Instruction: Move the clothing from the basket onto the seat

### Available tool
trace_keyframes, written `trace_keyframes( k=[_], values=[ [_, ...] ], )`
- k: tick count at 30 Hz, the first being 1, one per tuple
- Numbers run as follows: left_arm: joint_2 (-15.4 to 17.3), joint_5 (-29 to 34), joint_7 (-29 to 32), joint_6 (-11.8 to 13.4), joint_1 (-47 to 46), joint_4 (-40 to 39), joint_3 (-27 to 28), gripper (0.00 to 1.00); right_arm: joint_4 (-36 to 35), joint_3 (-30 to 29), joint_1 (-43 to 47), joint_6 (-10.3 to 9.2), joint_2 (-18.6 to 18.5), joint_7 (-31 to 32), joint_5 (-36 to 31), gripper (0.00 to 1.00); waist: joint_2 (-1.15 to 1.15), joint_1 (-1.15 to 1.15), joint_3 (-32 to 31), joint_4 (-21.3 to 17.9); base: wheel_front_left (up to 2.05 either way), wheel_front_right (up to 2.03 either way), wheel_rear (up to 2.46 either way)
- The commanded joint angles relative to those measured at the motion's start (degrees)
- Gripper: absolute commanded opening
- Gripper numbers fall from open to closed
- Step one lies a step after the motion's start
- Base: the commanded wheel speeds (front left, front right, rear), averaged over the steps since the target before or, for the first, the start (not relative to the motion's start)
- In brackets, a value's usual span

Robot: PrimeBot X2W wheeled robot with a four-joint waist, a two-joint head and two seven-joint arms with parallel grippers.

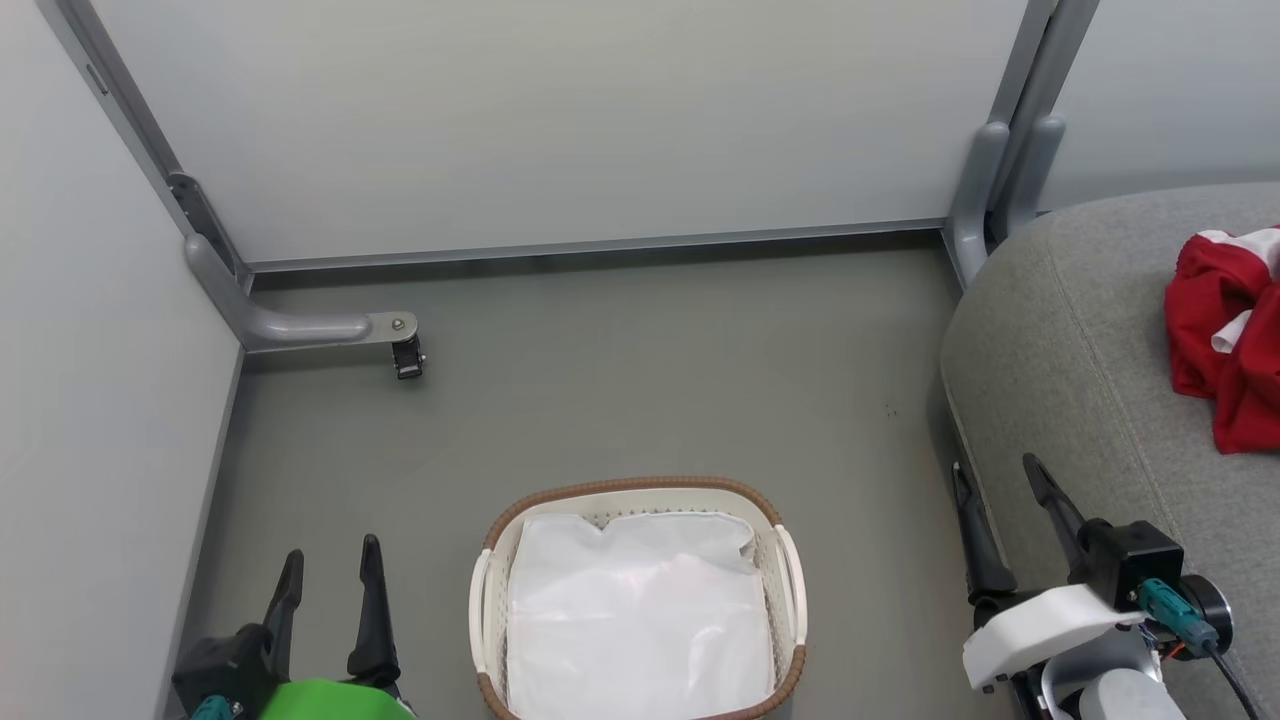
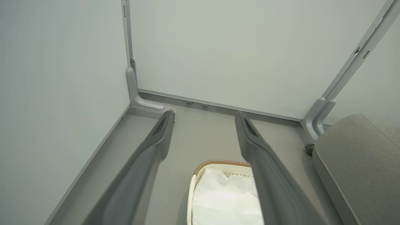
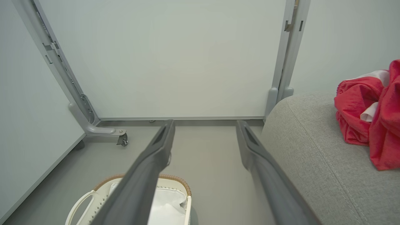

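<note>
The red clothing with white trim lies bunched on the grey seat at the right edge; the right wrist view shows the clothing on the seat too. The white basket with a brown woven rim stands on the floor at bottom centre, holding just its white liner. My left gripper is open at the lower left, left of the basket. My right gripper is open at the lower right, over the seat's left edge. Both hold nothing.
Pale partition panels close the space at the back and left. A grey foot with a small caster juts onto the floor at back left. Another upright post stands by the seat's far corner. Grey floor lies between basket and panels.
</note>
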Motion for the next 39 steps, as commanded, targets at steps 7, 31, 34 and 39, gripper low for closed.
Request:
trace_keyframes(
  k=[7, 31, 34, 39],
  values=[
    [-1.6, 2.7, 0.0, -1.6, 2.5, -0.6, 2.9, 1.0, -2.6, 1.1, 2.9, -0.08, -0.3, -0.3, 0.7, 1.0, 0.0, 0.01, -0.6, 0.6, 0.0, 0.0, 0.0],
    [-4.6, 6.6, 0.0, -6.0, 1.3, 2.7, 6.7, 1.0, -3.9, 2.2, 2.9, -0.08, -0.3, -0.3, 2.0, 1.0, 0.0, 0.01, 0.2, 0.9, 0.0, 0.0, 0.0],
    [-4.8, 6.9, 0.0, -6.2, 1.1, 2.8, 7.0, 1.0, -4.1, 2.2, 2.9, -0.08, -0.3, -0.3, 2.1, 1.0, 0.0, 0.01, 0.3, 0.8, 0.0, 0.0, 0.0],
    [-5.2, 6.4, 0.1, -6.1, 1.8, 4.2, 7.0, 0.0, -2.7, 2.2, 3.0, 0.0, 0.2, 0.1, 2.1, 0.0, 0.0, 0.01, 0.4, 0.8, 0.0, 0.0, 0.0]
  ],
)
